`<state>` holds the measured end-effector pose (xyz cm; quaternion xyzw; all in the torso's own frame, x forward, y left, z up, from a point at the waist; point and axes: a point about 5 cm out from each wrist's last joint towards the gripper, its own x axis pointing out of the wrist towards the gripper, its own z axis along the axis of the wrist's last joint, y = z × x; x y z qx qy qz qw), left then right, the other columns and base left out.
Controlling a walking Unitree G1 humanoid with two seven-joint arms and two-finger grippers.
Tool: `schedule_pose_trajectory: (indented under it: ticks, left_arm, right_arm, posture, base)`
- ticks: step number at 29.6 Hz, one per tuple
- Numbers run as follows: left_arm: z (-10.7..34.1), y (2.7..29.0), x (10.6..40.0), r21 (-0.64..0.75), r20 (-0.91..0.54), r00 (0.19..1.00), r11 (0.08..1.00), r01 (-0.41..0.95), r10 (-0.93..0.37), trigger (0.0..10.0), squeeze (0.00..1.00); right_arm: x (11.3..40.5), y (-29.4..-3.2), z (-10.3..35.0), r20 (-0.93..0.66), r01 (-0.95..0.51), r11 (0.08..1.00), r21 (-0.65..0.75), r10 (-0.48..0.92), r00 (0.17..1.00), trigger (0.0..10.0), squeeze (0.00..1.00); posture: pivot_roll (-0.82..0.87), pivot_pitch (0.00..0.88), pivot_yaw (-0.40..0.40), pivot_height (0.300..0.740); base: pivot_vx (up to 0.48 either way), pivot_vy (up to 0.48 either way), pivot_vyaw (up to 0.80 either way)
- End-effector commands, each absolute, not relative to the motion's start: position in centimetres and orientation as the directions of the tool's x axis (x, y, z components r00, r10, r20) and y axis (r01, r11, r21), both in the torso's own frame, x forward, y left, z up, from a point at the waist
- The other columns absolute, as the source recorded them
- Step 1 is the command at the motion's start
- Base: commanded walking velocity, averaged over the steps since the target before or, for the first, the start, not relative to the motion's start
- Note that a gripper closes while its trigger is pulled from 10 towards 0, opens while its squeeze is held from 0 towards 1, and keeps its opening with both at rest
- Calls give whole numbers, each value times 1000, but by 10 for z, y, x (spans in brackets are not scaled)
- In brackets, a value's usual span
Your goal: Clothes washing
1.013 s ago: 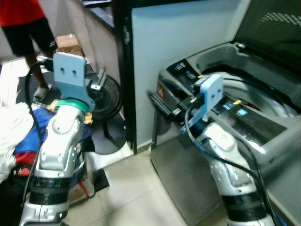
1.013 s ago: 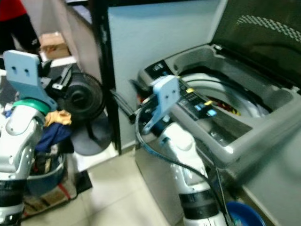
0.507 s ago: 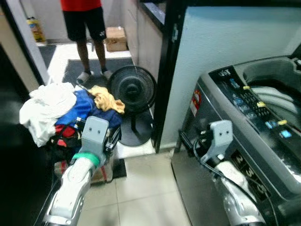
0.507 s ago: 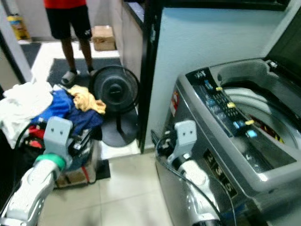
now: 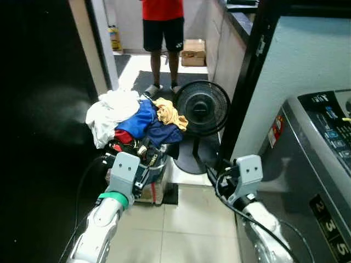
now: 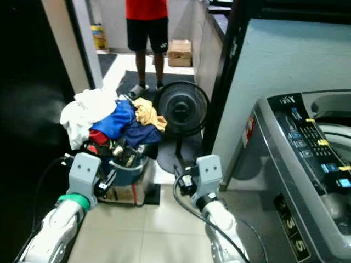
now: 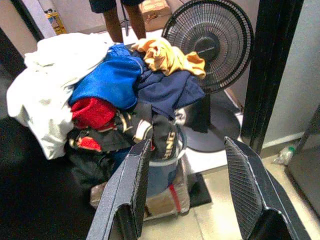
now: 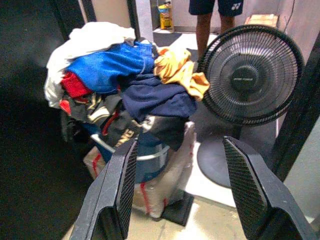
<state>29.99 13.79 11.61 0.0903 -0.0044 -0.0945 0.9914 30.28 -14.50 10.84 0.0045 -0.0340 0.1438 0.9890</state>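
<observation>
Hanging out in front of the robot, the left gripper (image 7: pixel 187 192) has its two black textured fingers (image 7: pixel 127 200) spread wide with nothing between them, aimed at the laundry heap but well short of it. Same deal with the right gripper (image 8: pixel 180 192): spread apart, empty, pointed at the same pile.

That pile is the main thing here, an overstuffed blue plastic laundry bucket (image 8: pixel 150 165) on a box with red stripes, with a crumpled white cloth (image 7: pixel 45 90) on the side toward the dark doorway, a bright blue garment (image 7: pixel 107 80), a red piece (image 7: pixel 92 112), a navy shirt (image 8: pixel 157 97) and a mustard-yellow rag (image 7: pixel 170 55) on top.

Just beside the bucket stands a black round pedestal fan (image 5: pixel 203 109). Further right is the grey top-loading washing machine (image 6: pixel 299 175) with its button panel. Past the pile, a person in a red top and black shorts (image 5: pixel 163 27) stands near a cardboard box (image 5: pixel 193 50).
</observation>
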Motion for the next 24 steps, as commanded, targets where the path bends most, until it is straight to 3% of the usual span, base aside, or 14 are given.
schedule_pose_trajectory:
  ticks: [1, 12, 24]
  left_arm:
    - [112, 143, 299, 200, -18, 985, 965, 172, -172, 10000, 0]
    - [110, 142, 299, 205, -6, 985, 964, 168, -171, 10000, 0]
    - [108, 142, 301, 207, -4, 986, 965, 163, -166, 10000, 0]
  right_arm:
    - [304, -141, 108, 78, -287, 958, 10, 285, 955, 10000, 0]
    - [306, -139, 104, 63, -293, 956, -29, 294, 954, 10000, 0]
    - [307, -144, 94, 33, -241, 969, -61, 243, 970, 10000, 0]
  posture:
    - [33, 21, 23, 740]
    - [35, 21, 22, 740]
    - [35, 21, 22, 740]
  base:
    - [465, 0, 0]
    - [465, 0, 0]
    - [469, 0, 761]
